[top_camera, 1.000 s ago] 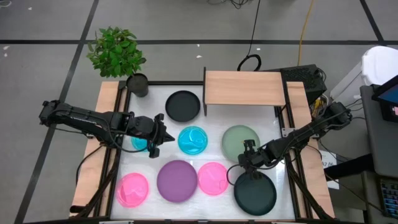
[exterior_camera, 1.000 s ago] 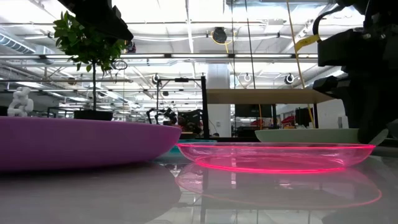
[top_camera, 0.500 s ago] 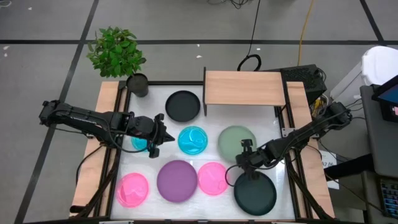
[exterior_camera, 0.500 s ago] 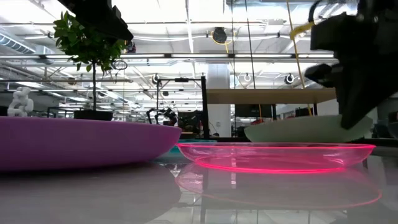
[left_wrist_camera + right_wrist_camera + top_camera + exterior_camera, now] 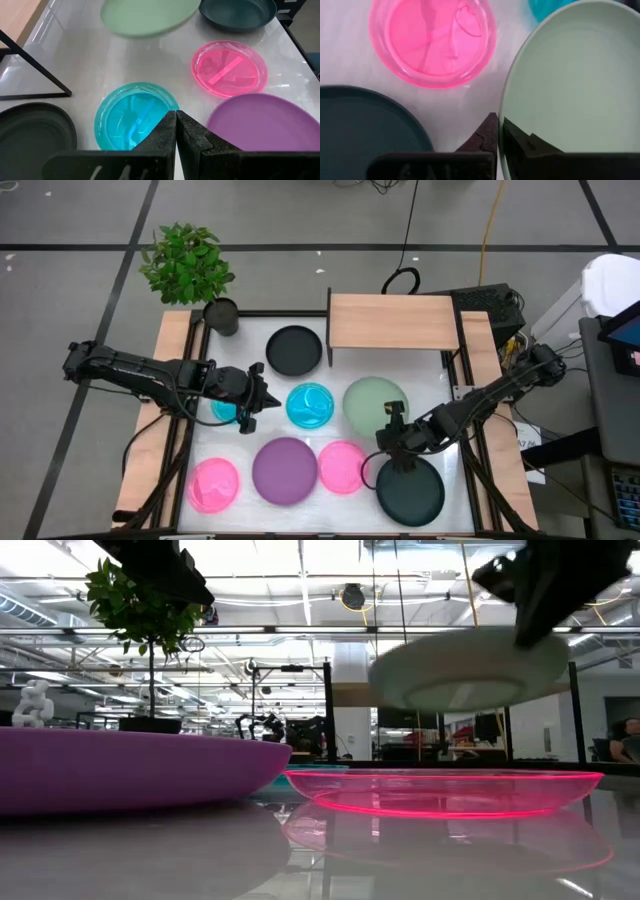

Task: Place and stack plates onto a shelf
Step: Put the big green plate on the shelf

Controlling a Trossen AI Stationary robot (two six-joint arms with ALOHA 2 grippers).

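Right gripper (image 5: pixel 392 418): fingers closed on the near rim of the sage green plate (image 5: pixel 375 404); in the right wrist view the rim sits pinched between the two dark fingers.
Sage green plate: lifted clear of the table. The low view shows it in the air above the pink plate, tilted a little, its underside facing the camera (image 5: pixel 468 668). From above it lies right of the cyan plate and in front of the shelf.
Left gripper (image 5: pixel 247 408): fingers pressed together, holding nothing. It hangs over the left side of the table, beside a second cyan plate (image 5: pixel 222 409) that the arm mostly hides.
Shelf (image 5: pixel 392 321): light-wood board on a thin black frame at the back of the table, right of centre. No plate on it.
Black plate (image 5: pixel 294 350): flat on the table, just left of the shelf.
Cyan plate (image 5: pixel 311 405): middle of the table, between the two grippers.
Purple plate (image 5: pixel 284 470): front row, between two pink plates (image 5: pixel 213 484) (image 5: pixel 342 466).
Dark teal plate (image 5: pixel 411 490): front right corner, directly under the right arm's wrist.
Table (image 5: pixel 258 380): white glossy top with light-wood side strips.
Potted plant (image 5: pixel 188 265): back left corner, well apart from both grippers.
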